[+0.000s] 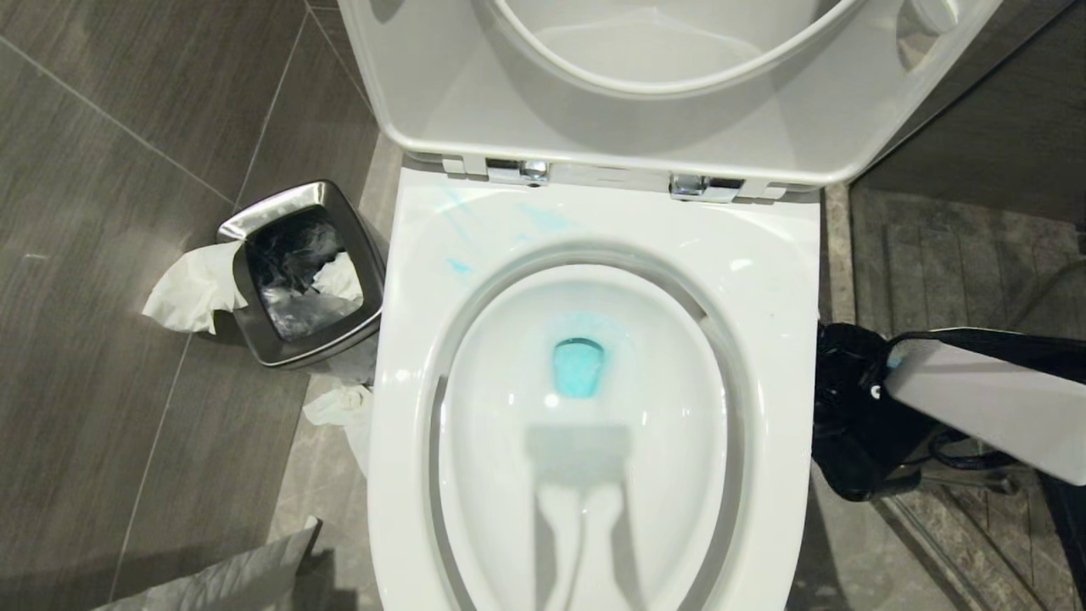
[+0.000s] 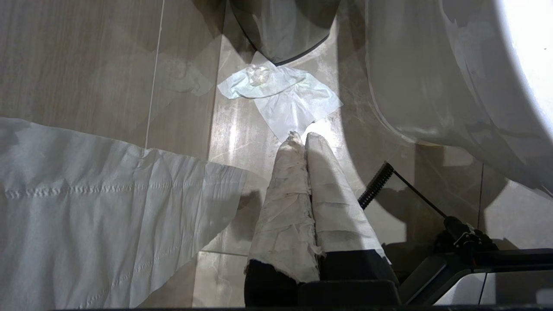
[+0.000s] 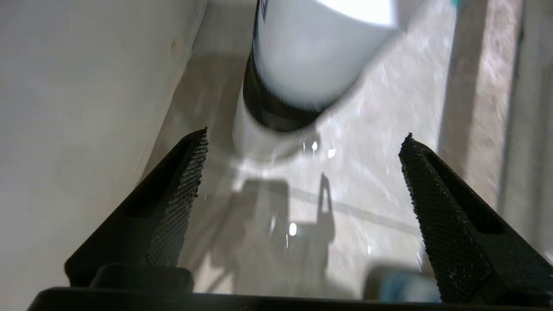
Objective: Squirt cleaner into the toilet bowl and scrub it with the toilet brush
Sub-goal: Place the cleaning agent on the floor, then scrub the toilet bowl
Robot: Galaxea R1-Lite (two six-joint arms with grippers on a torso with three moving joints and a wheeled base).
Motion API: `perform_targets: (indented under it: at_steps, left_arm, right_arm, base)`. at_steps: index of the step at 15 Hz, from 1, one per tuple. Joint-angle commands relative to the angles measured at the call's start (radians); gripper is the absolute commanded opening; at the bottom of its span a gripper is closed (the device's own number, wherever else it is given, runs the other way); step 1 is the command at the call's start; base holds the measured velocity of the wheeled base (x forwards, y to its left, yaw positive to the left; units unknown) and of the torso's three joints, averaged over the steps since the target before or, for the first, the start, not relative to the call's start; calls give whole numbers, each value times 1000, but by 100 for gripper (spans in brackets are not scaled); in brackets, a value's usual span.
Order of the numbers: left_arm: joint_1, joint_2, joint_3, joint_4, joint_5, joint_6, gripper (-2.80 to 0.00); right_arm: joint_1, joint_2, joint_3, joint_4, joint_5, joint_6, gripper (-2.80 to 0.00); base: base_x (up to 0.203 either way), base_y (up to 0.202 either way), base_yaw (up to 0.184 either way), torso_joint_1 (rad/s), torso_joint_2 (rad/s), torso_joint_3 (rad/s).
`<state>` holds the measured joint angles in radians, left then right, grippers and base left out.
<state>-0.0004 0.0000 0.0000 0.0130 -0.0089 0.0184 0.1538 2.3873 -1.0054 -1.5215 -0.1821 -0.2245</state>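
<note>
Three views: head, left wrist and right wrist, taken in that order.
Head view, bowl: the toilet bowl (image 1: 768, 280) was seen with its lid raised, directly below the camera.
Head view, cleaner: the cleaner (image 1: 579, 367) was found pooled turquoise at the bottom of the basin, with faint streaks on the rear left of the rim.
Head view, surroundings: a steel waste bin (image 1: 297, 271) stood left of the bowl, with tissue draped over its edge.
Head view, right arm: it was seen low, to the right of the bowl.
Left wrist view, tool: the left gripper (image 2: 302, 137) was parked over the floor, its paper-wrapped fingers (image 2: 285, 194) pressed together on nothing.
Left wrist view, floor: a crumpled tissue (image 2: 281, 95) lay just ahead of it.
Right wrist view, tool: the right gripper (image 3: 304, 134) was spread wide and empty, beside the bowl's outer wall.
Right wrist view, object ahead: a white cylinder with a dark band (image 3: 293, 65) stood on the floor. Bottle or holder could not be told.
Toilet brush: it was not made out in any view.
Handling, judged: the toilet brush is expected to be light, stiff and smooth, hence slippery. The slim handle should be clamped squarely, well up from the head.
</note>
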Motion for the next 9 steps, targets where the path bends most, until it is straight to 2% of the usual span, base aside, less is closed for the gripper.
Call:
perform_targets:
  at_steps: [1, 3, 4, 9]
  left_arm:
    - [0, 2, 2, -1, 0, -2, -280]
    - [0, 2, 2, -1, 0, -6, -280]
    - [0, 2, 2, -1, 1, -11, -280]
    - [0, 1, 2, -1, 3, -17, -280]
  right_arm:
    - [0, -148, 131, -9, -3, 1, 0]
    - [0, -255, 226, -9, -3, -2, 0]
    - [0, -307, 276, -9, -4, -6, -280]
    - [1, -534, 459, -9, -23, -19, -280]
  base:
    - [0, 0, 0, 0, 0, 0]
    - [0, 0, 0, 0, 0, 0]
    - [0, 0, 0, 0, 0, 0]
    - [0, 0, 0, 0, 0, 0]
